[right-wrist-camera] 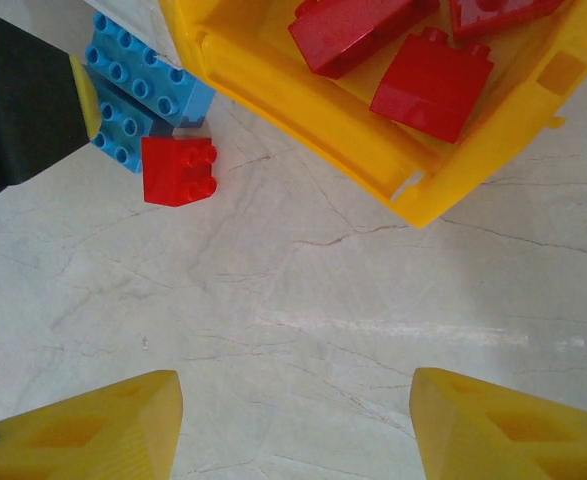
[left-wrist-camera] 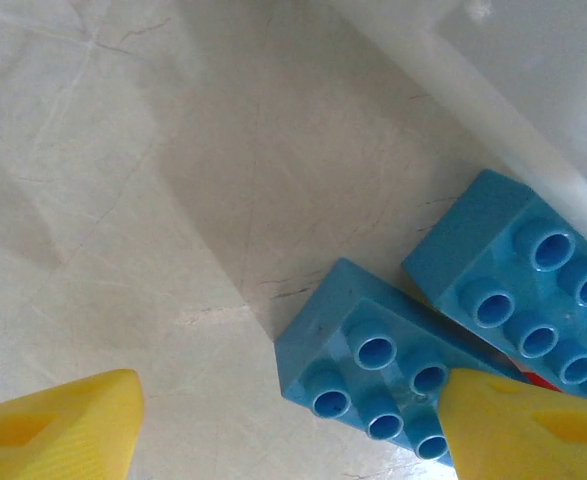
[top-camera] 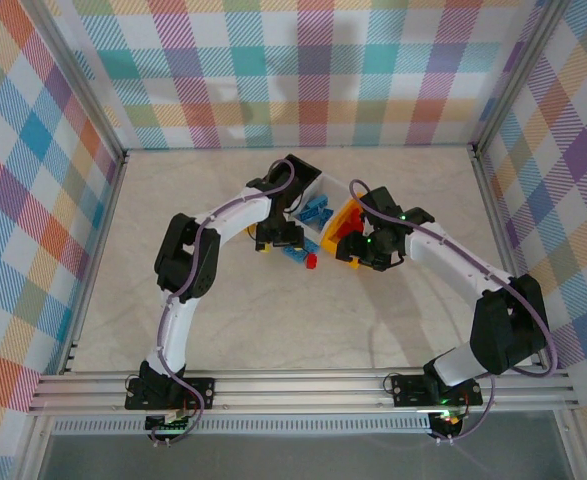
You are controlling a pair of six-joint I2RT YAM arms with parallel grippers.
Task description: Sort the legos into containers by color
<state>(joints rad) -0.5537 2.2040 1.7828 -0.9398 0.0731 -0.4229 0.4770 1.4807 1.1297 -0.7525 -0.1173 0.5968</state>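
While left claw [left-wrist-camera: 293,440] stands apart above blue lego brick [left-wrist-camera: 373,375], right claw [right-wrist-camera: 293,425] gapes empty, red brick [right-wrist-camera: 178,170] ahead-left on tabletop [right-wrist-camera: 323,300].

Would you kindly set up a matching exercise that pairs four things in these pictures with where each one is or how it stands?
1. small red brick
2. blue brick
3. yellow bin
4. right hand

A. holds larger red bricks
B. open above bare table
C. studs up, alongside a second blue brick
D. loose on the table, beside the two blue ones

Pairs: 1-D, 2-C, 3-A, 4-B
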